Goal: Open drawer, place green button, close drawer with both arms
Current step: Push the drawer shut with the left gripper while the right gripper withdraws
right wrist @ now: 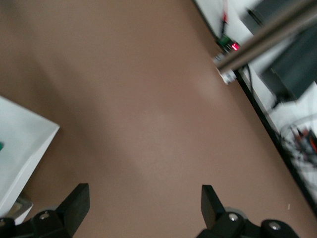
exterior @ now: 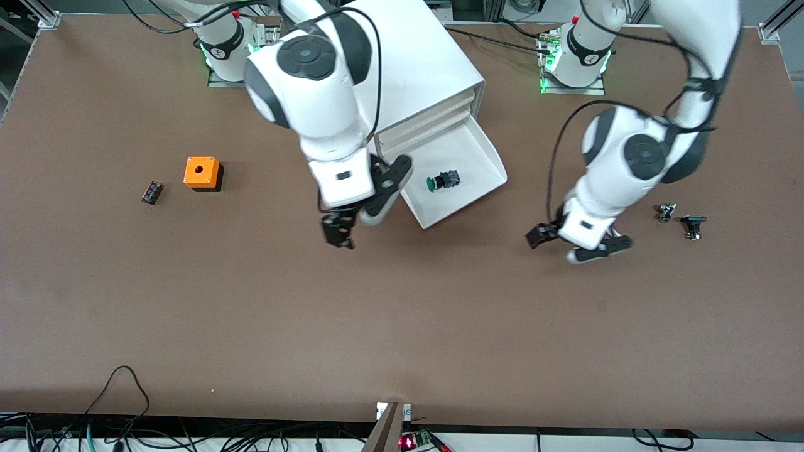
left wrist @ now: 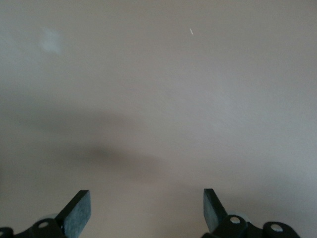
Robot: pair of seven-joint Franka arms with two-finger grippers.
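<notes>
The white cabinet (exterior: pixel 414 69) stands at the robots' edge of the table. Its lowest drawer (exterior: pixel 493 164) is pulled open. The button (exterior: pixel 443 181), green cap and dark body, lies on its side in the drawer. My right gripper (exterior: pixel 355 226) is open and empty, over the table beside the drawer's front corner. The right wrist view shows its spread fingers (right wrist: pixel 74 204) and that drawer corner (right wrist: pixel 25 144). My left gripper (exterior: pixel 568 246) is open and empty, well above bare table toward the left arm's end. The left wrist view shows only its fingers (left wrist: pixel 79 208) and bare table.
An orange cube with a hole (exterior: pixel 202 172) and a small black part (exterior: pixel 151 192) lie toward the right arm's end. Two small dark parts (exterior: pixel 666 212) (exterior: pixel 693 225) lie toward the left arm's end. The table's front edge, with cables, shows in the right wrist view (right wrist: pixel 233 54).
</notes>
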